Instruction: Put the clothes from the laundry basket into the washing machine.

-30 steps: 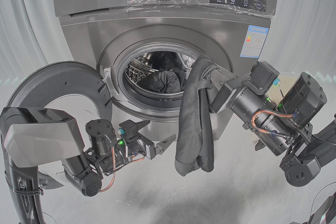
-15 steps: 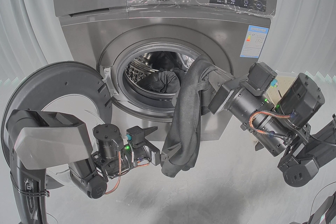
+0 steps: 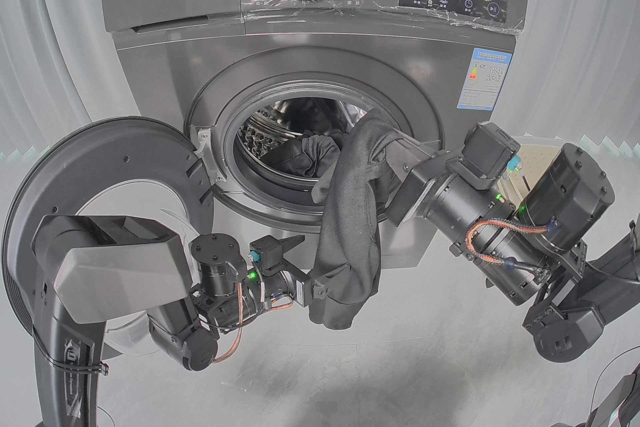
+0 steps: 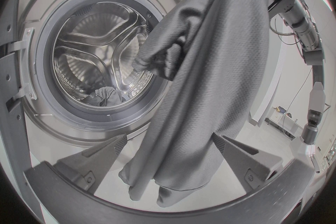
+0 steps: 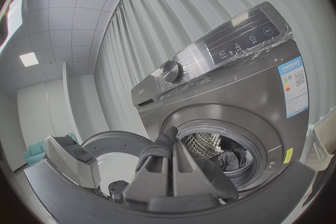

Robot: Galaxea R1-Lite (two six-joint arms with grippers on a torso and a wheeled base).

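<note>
Grey garment [image 3: 350, 228], long axis vertical

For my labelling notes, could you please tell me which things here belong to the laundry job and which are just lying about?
Job: grey garment, pinched in right tool; left tool, open around its lower part; washing machine, door open; dark clothes in drum.
Lying about: curtain; teal sofa.

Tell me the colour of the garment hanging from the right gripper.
Dark grey garment, plain with a fine woven texture; clearest in the left wrist view.
</note>
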